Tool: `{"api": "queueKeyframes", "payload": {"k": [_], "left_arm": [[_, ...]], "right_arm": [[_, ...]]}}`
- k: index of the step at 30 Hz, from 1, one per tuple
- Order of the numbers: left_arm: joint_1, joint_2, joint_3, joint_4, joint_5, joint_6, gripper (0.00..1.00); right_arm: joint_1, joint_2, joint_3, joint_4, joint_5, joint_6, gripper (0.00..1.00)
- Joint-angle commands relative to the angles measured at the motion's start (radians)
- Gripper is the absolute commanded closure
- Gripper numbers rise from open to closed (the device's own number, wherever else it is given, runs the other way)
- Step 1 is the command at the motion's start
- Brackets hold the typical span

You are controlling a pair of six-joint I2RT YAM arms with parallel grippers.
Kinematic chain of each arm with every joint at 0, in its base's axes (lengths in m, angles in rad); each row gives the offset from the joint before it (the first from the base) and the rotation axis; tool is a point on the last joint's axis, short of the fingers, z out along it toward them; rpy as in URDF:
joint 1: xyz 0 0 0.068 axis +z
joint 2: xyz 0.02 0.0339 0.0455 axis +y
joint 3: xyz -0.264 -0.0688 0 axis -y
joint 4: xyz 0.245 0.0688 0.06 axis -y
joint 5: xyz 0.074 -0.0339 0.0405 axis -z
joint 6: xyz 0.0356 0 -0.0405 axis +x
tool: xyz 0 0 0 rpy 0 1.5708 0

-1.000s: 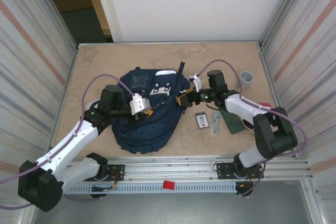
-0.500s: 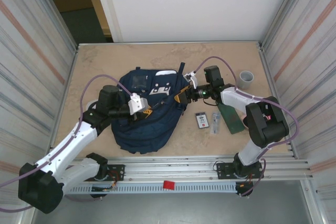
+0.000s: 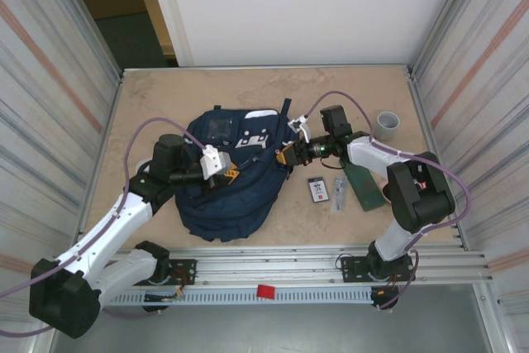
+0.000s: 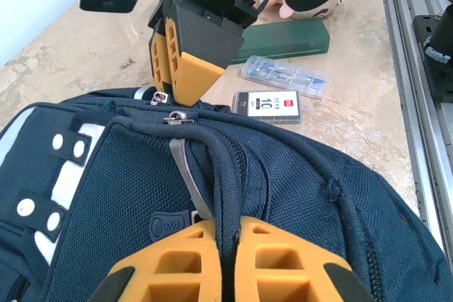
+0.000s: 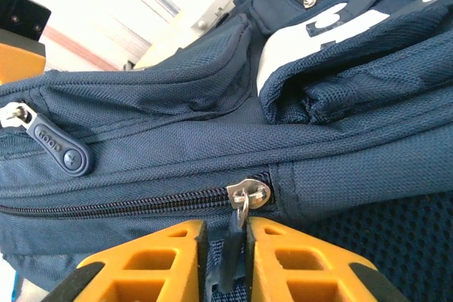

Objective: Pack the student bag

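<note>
The left tool sits at the bottom of the left wrist view, its orange fingers pressed together on a raised fold of the student bag. The right tool is closing on the dark zipper pull, which hangs from a silver slider at the bottom centre of the right wrist view. From above, the bag lies flat at the middle of the surface, one tool on its left part and the other at its right edge. Right of it lie a card pack, a clear case and a green case. A grey cup stands at the upper right.
</note>
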Motion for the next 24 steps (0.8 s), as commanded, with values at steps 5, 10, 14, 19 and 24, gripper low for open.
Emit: {"api": "queueKeyframes", "payload": {"k": [5,10,14,19,24], "left_arm": [[0.006,-0.035,0.011,0.112,0.08,-0.017,1.0],[0.007,-0.034,0.014,0.113,0.075,-0.019,1.0],[0.006,-0.033,0.02,0.101,0.007,-0.024,1.0],[0.007,-0.021,0.031,0.086,-0.115,-0.043,1.0],[0.006,-0.001,0.036,0.115,-0.181,-0.091,1.0]], "right_arm": [[0.004,-0.013,-0.004,0.088,-0.024,0.071,0.75],[0.004,0.002,-0.008,0.124,0.019,0.116,0.85],[0.005,-0.028,-0.009,0.074,0.087,0.102,0.95],[0.014,-0.089,-0.008,0.003,0.174,0.078,1.0],[0.064,-0.123,0.018,-0.077,0.188,0.067,1.0]]}}
